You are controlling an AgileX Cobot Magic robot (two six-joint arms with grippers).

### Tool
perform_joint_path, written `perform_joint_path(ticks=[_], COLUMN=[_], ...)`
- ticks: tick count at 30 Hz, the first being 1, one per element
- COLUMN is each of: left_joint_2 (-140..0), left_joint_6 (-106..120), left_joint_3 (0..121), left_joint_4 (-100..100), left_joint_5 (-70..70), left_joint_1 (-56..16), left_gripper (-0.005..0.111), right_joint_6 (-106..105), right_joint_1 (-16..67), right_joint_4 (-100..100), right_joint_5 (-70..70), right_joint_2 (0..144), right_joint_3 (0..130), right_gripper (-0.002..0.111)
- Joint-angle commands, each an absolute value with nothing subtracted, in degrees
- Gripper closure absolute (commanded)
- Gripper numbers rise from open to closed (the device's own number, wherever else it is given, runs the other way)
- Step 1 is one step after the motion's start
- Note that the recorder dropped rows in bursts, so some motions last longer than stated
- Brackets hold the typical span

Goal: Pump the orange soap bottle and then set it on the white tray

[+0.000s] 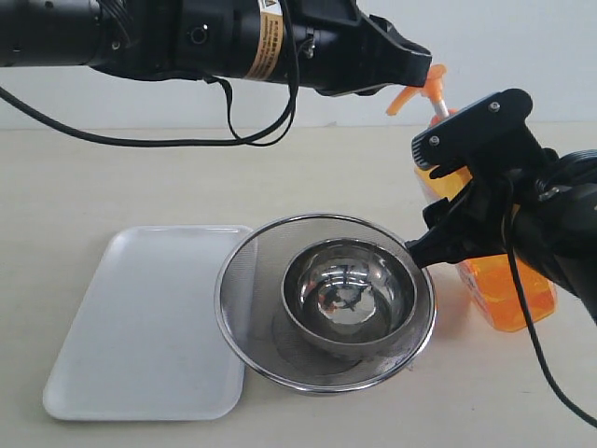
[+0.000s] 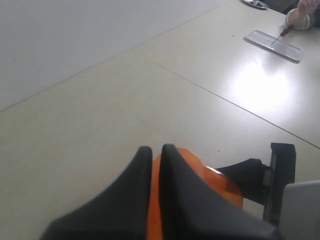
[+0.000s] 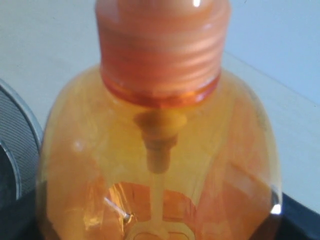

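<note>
"Well, where is the orange soap bottle (image 1: 508, 299)?"

"It stands on the table (image 1: 140, 177), right of the strainer (image 1: 244, 273) with the bowl (image 1: 300, 280). The right gripper (image 1: 424, 198) hugs its middle from both sides. The left gripper (image 1: 420, 70), fingers pinched together, sits on the pump (image 1: 410, 98)."

"And room?"

"The white tray (image 1: 140, 327) lies past the strainer, just beside its rim. Flat table shows behind."

Beige table (image 1: 112, 177) bears the white tray (image 1: 140, 327); mesh strainer (image 1: 244, 280) just beside; orange soap bottle (image 1: 508, 299) near.
</note>
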State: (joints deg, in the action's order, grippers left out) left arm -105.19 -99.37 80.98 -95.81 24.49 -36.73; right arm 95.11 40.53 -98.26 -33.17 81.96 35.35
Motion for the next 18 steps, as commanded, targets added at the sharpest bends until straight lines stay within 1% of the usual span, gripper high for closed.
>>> perform_joint_path(ticks=[1, 10, 18], left_joint_2=[-105.6, -98.1, -97.5], left_joint_6=[-99.3, -95.4, -95.4], left_joint_3=[81.4, 84.4, 84.3], left_joint_4=[-99.9, -99.9, -99.9], left_joint_5=[25.7, 18.0, 19.3], left_joint_1=[-37.2, -37.2, -37.2], left_gripper=[0.102, 0.102, 0.102], right_joint_6=[96.7, 96.7, 96.7], right_joint_1=[40.5, 40.5, 40.5], right_joint_4=[-99.9, -99.9, -99.9], right_joint_5=[-32.8, -32.8, -32.8], right_joint_2=[81.3, 81.3, 81.3], right_joint_3=[36.0, 36.0, 36.0], right_gripper=[0.108, 0.108, 0.108])
